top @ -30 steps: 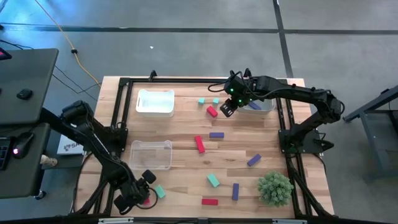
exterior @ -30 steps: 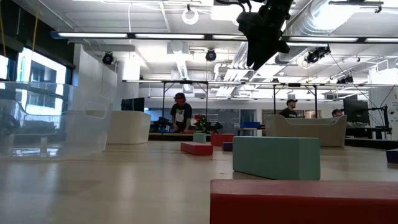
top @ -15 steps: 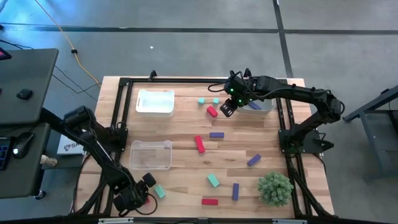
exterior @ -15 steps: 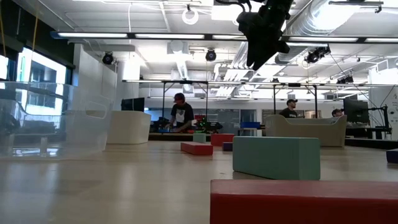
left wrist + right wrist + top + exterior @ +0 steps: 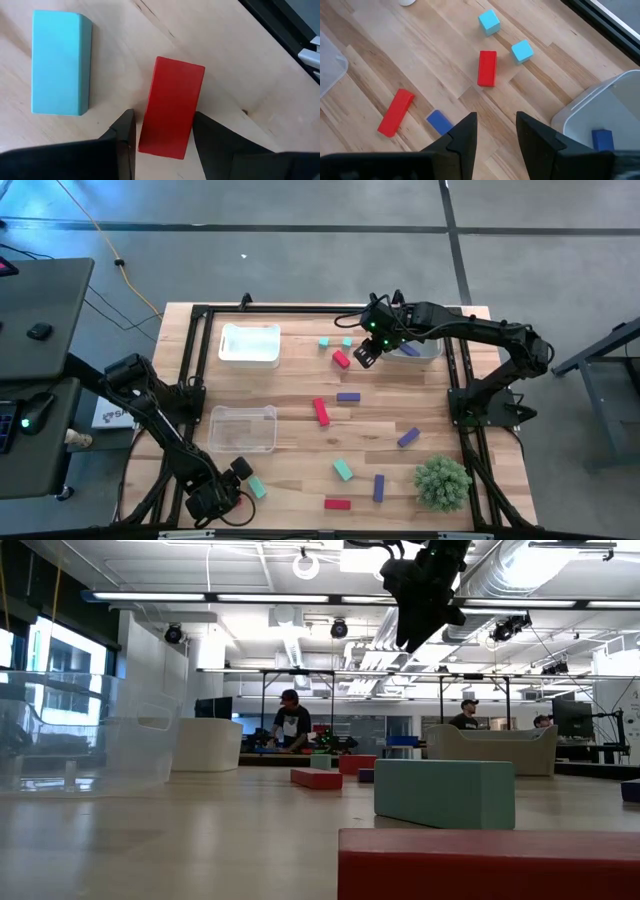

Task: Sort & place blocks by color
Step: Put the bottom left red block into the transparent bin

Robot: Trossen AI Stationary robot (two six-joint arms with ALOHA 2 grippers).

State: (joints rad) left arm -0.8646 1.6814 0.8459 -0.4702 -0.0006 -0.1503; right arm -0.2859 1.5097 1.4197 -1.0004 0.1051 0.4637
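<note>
A red block (image 5: pixel 172 107) lies flat on the table near its near left corner, with a teal block (image 5: pixel 60 62) beside it. My left gripper (image 5: pixel 164 116) points down over the red block's near end, open, one finger on each long side; a sliver of wood shows beside one finger. In the high view this gripper (image 5: pixel 222 495) hides the red block; the teal block (image 5: pixel 256 487) shows next to it. My right gripper (image 5: pixel 365 352) hovers open and holds nothing, high over the far side of the table, by a clear tray (image 5: pixel 418 350).
Loose red (image 5: pixel 321 412), purple (image 5: pixel 348 397) and teal (image 5: pixel 343 470) blocks lie across the table's middle and right. Two clear trays (image 5: pixel 242 428) (image 5: pixel 249 344) stand on the left. One purple block (image 5: pixel 602 140) lies in the far right tray. A spiky green plant (image 5: pixel 442 483) stands near right.
My left gripper has sunk toward the table at its near left corner, coming down around the red block, and its wrist has turned a little. The blocks have stayed where they were.
</note>
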